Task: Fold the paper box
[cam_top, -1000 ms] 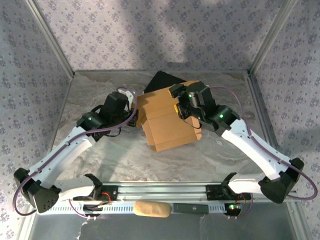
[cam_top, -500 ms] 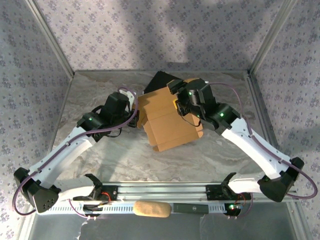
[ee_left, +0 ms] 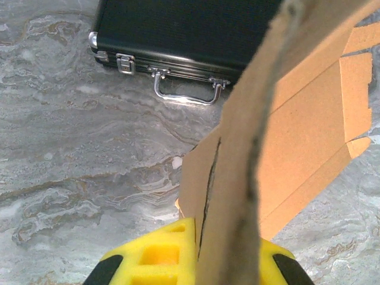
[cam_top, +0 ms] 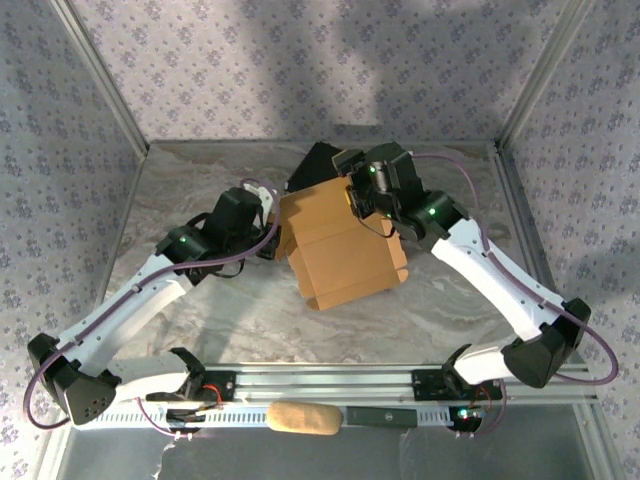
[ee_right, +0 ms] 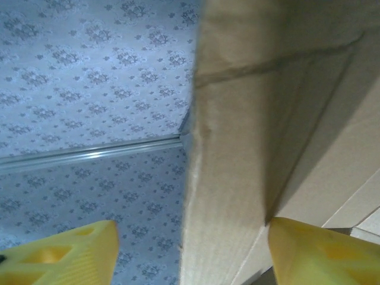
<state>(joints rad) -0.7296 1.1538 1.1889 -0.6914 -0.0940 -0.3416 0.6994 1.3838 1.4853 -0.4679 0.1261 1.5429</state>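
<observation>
The paper box (cam_top: 345,250), a partly folded tan cardboard blank with creased panels and side flaps, sits near the centre of the marbled table (cam_top: 200,310), between the two arms. In the top view its far edge overlaps the near side of a black hard case (ee_left: 178,24), which lies flat on the table with its metal latch and carry handle facing the left wrist camera. The left gripper (ee_left: 222,264) is at the left edge of the box and is clamped on an upright cardboard flap; the flap appears edge-on in the left wrist view, running up from between the yellow finger pads. A dark slit shows in the panel beside that flap, and further panels of the box extend to the right above the table. The right gripper (ee_right: 190,252) is at the far right corner of the box with its jaws wide apart, straddling the edge of a raised panel. One yellow finger (ee_right: 59,252) stands clear of the cardboard, with patterned wall visible in the gap. The other finger (ee_right: 323,252) is close against the opposite face of the panel; contact there cannot be determined
</observation>
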